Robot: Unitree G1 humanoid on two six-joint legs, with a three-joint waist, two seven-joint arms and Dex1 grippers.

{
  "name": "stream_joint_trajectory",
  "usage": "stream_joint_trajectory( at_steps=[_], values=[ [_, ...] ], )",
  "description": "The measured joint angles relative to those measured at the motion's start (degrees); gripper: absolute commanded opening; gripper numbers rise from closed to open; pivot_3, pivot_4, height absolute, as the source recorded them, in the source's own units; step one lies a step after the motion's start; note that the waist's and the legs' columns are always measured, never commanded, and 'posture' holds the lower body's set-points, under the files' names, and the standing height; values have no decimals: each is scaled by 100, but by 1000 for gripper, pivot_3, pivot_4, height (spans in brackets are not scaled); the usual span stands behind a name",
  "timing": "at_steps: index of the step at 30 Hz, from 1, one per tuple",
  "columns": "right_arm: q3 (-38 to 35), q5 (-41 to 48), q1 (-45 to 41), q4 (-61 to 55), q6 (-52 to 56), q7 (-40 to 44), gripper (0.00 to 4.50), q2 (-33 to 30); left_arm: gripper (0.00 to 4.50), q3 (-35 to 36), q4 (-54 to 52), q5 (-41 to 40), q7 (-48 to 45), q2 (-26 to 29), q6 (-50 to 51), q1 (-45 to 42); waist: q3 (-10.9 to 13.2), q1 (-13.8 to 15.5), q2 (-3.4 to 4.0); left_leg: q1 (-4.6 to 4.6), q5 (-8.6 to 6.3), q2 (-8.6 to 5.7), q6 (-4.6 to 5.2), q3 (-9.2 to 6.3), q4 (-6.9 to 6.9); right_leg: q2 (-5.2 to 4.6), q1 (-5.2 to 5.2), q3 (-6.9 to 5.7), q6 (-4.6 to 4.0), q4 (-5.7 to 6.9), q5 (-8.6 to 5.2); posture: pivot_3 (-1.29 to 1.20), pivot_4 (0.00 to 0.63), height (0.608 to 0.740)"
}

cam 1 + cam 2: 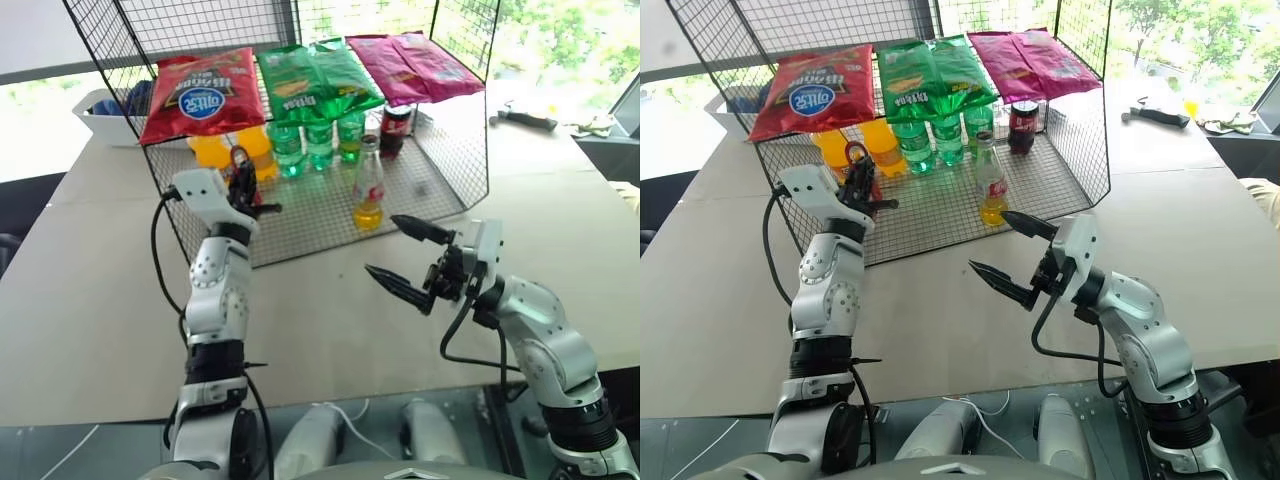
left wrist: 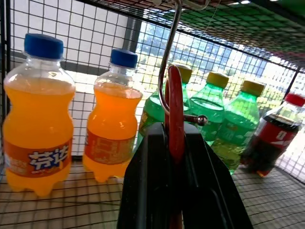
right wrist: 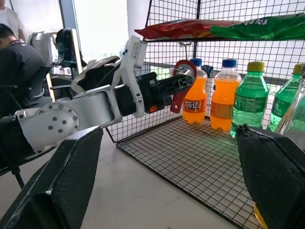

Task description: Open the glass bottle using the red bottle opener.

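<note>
The glass bottle (image 1: 368,190), clear with yellow liquid at its bottom and a red-and-white label, stands upright on the wire rack's floor (image 1: 320,215). The red bottle opener (image 2: 175,109) hangs from a metal hook (image 2: 164,71) under the rack's upper shelf, in front of the orange soda bottles. My left gripper (image 1: 243,190) is shut on the opener's handle, with the ring head sticking up past the fingers (image 3: 182,83). My right gripper (image 1: 382,243) is open with nothing in it, just in front of the rack and short of the glass bottle.
Chip bags (image 1: 205,95) lie on the rack's top shelf. Two orange soda bottles (image 2: 38,114), three green bottles (image 2: 209,114) and a cola bottle (image 2: 269,143) line the rack's back. A white bin (image 1: 105,115) sits back left, a tool (image 1: 525,118) back right. A person (image 3: 16,52) sits beyond the table.
</note>
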Motion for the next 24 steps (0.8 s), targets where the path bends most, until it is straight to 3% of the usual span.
stream_joint_trajectory(
  at_steps=[8,24],
  values=[
    [-61,299,-266,12,-1,-85,4500,294,110,94,-398,-546,-142,-53,454,158,0,14,-1,-1,0,-1,0,-3,4,0,1,-1,0,2,0,0,150,740],
    [-63,341,-220,12,-9,-209,4500,307,110,322,-763,-1231,-24,-111,916,155,2,7,-3,-2,0,-1,0,-3,4,1,0,-1,0,1,0,0,150,740]
  ],
)
